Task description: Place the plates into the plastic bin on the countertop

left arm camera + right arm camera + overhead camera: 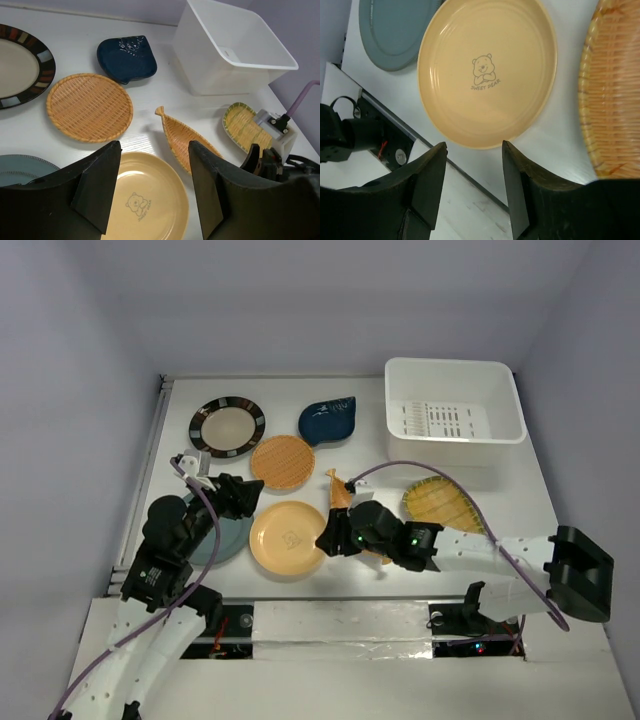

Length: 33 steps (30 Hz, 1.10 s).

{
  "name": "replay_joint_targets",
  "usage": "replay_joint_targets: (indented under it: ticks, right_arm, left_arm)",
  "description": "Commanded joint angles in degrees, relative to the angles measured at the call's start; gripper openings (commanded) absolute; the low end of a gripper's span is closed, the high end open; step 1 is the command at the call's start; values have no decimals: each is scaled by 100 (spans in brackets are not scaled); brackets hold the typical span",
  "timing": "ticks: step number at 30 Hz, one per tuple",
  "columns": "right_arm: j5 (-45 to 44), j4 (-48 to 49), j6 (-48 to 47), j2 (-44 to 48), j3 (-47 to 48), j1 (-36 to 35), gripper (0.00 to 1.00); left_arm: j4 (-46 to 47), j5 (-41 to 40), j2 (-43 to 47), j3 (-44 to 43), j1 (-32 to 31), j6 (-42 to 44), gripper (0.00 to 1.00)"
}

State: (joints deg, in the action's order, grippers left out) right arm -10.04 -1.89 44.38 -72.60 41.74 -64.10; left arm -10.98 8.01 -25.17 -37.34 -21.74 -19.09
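Plates lie spread over the flat white counter (370, 455), all seven resting on its surface. Nearest the arm bases, the plain yellow-orange round plate (288, 538), with a small bear drawn at its middle, sits just right of the pale teal round plate (228, 543), which the left arm partly covers in the top view. The left arm's fingers (97, 190) stand apart with nothing between them, and the far part of the yellow-orange plate shows through their gap. The right arm's fingers (427, 180) are likewise spread and hold nothing, hanging close by that plate's right edge. Just beyond them lies the orange boat-shaped woven dish (340, 490), its pointed tail toward the far side and its middle hidden by the right arm. To its right sits the yellow-green ribbed dish (440, 505), near the front wall of the bin. Farther back, the orange woven round plate (282, 462) lies beyond the yellow-orange one. Behind it, the cream round plate with a brown-striped rim (228, 426) sits at the left, and the navy leaf-shaped dish (328, 420) at its right. Farthest, at the back right, the white rectangular plastic bin (455, 452) stands upright, its slotted base in view.
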Motion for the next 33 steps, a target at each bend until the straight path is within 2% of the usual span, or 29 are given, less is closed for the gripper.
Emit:
replay_joint_targets:
  ticks: [1,9,17,19,26,28,30,31,33]
  right_arm:
    - [-735,470,1045,-175,-95,-225,54]
    - [-947,602,1924,-782,-166,-279,53]
    - [-1210,409,2224,-1291,-60,-279,53]
    - [-1211,365,2259,-1432,-8,-279,56]
    - [-1246,505,2329,-2082,98,-279,53]
    - [-1246,619,2356,-2188,98,-279,49]
    - [-1263,646,2391,-2232,107,-279,41]
    - [-1307,637,2400,-2250,107,-279,29]
    - [-1412,472,2444,-2198,124,-279,18]
  left_arm:
    - [220,52,135,34,12,11,54]
    - [193,-10,144,60,12,-42,53]
    - [211,7,214,87,12,-51,53]
    - [219,8,205,87,12,-42,53]
    - [228,16,249,104,12,-42,54]
    - [219,8,258,104,12,-42,55]
    - [219,16,258,96,12,-42,55]
    - [219,16,267,104,12,-42,56]
    - [219,8,258,104,12,-51,56]
